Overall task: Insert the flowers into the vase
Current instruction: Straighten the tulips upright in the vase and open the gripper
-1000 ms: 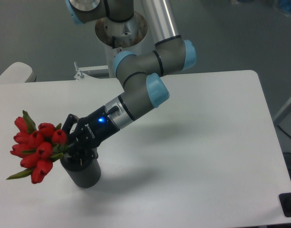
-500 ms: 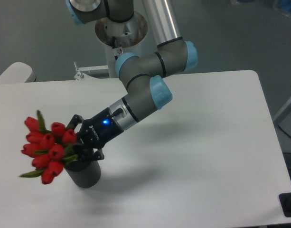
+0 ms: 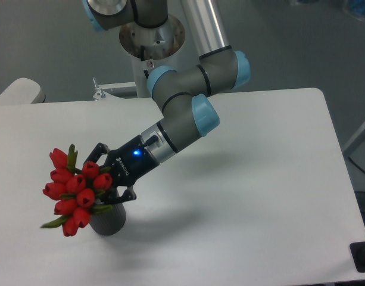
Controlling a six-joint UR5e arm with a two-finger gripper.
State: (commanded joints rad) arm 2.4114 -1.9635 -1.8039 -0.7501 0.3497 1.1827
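The flowers (image 3: 75, 190), a tight bunch of red tulip buds with green leaves, lean up and to the left over the vase (image 3: 109, 221), a small dark grey ribbed cylinder on the white table. The blooms hide the vase's mouth and the stems. My gripper (image 3: 108, 185) comes in from the upper right, shut on the flowers' stems just above the vase's mouth, with its blue light on.
The white table (image 3: 242, 179) runs on below the vase to the bottom of the picture. The robot's base column (image 3: 151, 36) stands at the back centre. A pale rounded object (image 3: 18, 90) sits off the table's back left corner.
My gripper has swung the bunch to the right and more upright over the vase. The vase has stayed in place.
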